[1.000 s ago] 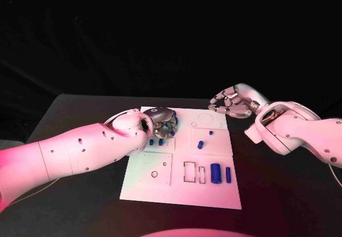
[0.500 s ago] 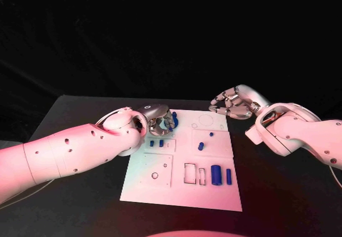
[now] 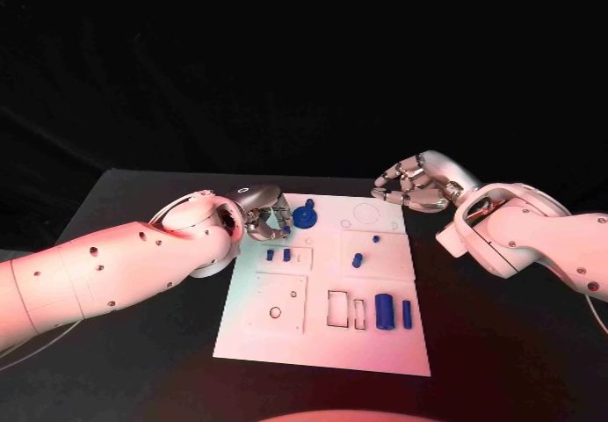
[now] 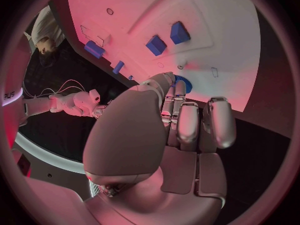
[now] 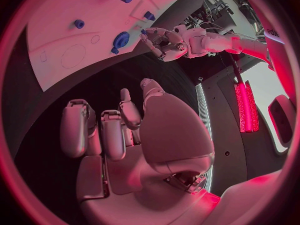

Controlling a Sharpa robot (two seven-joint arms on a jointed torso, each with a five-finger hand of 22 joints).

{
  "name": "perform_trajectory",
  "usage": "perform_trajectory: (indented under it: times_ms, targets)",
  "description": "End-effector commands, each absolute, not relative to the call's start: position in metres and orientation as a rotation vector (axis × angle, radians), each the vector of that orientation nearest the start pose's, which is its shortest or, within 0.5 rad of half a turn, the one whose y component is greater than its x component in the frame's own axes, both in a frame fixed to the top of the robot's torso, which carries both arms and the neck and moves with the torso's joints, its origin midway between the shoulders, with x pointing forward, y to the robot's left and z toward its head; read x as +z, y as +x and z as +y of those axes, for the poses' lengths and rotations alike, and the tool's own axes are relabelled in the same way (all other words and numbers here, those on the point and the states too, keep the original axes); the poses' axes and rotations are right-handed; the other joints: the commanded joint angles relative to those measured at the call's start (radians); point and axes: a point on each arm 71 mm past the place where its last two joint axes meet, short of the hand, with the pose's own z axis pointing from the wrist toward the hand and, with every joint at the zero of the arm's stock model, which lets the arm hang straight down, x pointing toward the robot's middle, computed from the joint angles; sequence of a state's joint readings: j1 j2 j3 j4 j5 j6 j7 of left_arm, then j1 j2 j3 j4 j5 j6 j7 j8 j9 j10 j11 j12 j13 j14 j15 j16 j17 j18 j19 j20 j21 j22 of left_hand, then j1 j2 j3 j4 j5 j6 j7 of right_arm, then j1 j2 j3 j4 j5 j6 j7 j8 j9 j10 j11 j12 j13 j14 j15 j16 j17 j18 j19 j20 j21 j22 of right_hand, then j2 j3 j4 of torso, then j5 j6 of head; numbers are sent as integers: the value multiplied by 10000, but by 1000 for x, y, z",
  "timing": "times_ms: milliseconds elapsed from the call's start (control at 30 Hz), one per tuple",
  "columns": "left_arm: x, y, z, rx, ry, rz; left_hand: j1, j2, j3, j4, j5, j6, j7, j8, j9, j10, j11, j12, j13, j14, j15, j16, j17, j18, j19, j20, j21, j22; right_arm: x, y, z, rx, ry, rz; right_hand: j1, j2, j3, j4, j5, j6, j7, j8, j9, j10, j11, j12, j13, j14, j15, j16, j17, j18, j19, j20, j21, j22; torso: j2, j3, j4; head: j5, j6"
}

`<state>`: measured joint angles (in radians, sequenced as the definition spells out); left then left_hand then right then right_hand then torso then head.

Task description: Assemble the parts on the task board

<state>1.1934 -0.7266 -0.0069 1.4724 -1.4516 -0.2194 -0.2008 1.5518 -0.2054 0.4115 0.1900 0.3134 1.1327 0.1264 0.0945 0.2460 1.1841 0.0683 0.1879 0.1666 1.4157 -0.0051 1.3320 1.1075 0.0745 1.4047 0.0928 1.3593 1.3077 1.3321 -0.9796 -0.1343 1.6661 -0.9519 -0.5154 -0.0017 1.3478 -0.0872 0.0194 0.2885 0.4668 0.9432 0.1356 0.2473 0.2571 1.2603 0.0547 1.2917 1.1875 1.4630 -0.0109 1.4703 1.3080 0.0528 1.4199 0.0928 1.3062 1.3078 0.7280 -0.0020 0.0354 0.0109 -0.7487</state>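
Your left hand (image 3: 263,217) holds a small blue part with fingers curled, just beside the round blue part (image 3: 304,216) at the task board (image 3: 260,330) far-left corner. Right hand (image 3: 412,185) is empty and curled, off the far-right corner. Several slots look unfilled.

Pink-red light washes the dim scene, brightest on the task board (image 3: 323,299). The backdrop stays black. Both wrist views bend straight edges and darken toward the rim.
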Motion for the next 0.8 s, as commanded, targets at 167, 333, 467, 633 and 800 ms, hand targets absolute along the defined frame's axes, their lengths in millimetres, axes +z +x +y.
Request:
perform_trajectory:
  times_ms: [167, 333, 467, 633, 800]
  targets:
    - [-187, 496, 163, -6272, 1306, 17883, -131, -22, 54, 16, -61, 75, 15, -35, -18, 84, -12, -52, -9, 55, 12, 4, -19, -140, 58, -5, 49, 958, -140, 470, -234, 8847, 2855, 15462, -42, 37, -33, -29, 55, -16, -13, 50, 16, -39, -11, -13, 14, 696, -67, -43, 1092, 117, -48, -12, -60, 1111, 2, -1, -8, 4, -19]
    - [-188, 496, 165, -6224, 1283, 17980, -134, -20, 57, 15, -60, 80, 14, -35, -19, 90, -14, -56, -9, 55, 11, 2, -23, -140, 58, -5, 48, 958, -140, 470, -234, 8846, 2856, 15461, -42, 37, -33, -29, 55, -16, -13, 50, 16, -39, -11, -13, 14, 696, -67, -43, 1092, 117, -48, -12, -60, 1111, 9, 2, -9, -1, -38]
    - [-188, 496, 165, -6214, 1306, 18042, -146, -13, 68, 11, -58, 100, 8, -36, -22, 112, -20, -68, -7, 56, 8, -5, -41, -139, 57, -6, 47, 958, -140, 470, -234, 8847, 2852, 15461, -42, 37, -33, -29, 55, -16, -13, 50, 16, -39, -11, -13, 14, 696, -67, -43, 1092, 117, -48, -12, -60, 1111, -1, 6, -7, -1, -44]
    - [-190, 497, 164, -6175, 1340, 18140, -159, -15, 70, 11, -58, 110, 6, -37, -24, 123, -22, -76, -7, 54, 6, -11, -54, -140, 60, -7, 51, 962, -140, 469, -233, 8858, 2841, 15461, -42, 37, -33, -29, 55, -16, -13, 50, 16, -39, -11, -13, 14, 696, -67, -43, 1092, 117, -48, -12, -60, 1111, 3, 7, -8, 15, -43]
    - [-191, 499, 163, -6132, 1352, 18176, -171, -19, 70, 12, -60, 116, 4, -39, -26, 130, -23, -83, -7, 59, 5, -6, -47, -138, 55, -8, 43, 956, -139, 469, -233, 8862, 2831, 15460, -42, 37, -33, -29, 55, -16, -13, 50, 16, -39, -11, -13, 14, 696, -67, -43, 1092, 117, -48, -12, -60, 1111, 0, 3, -7, 14, -42]
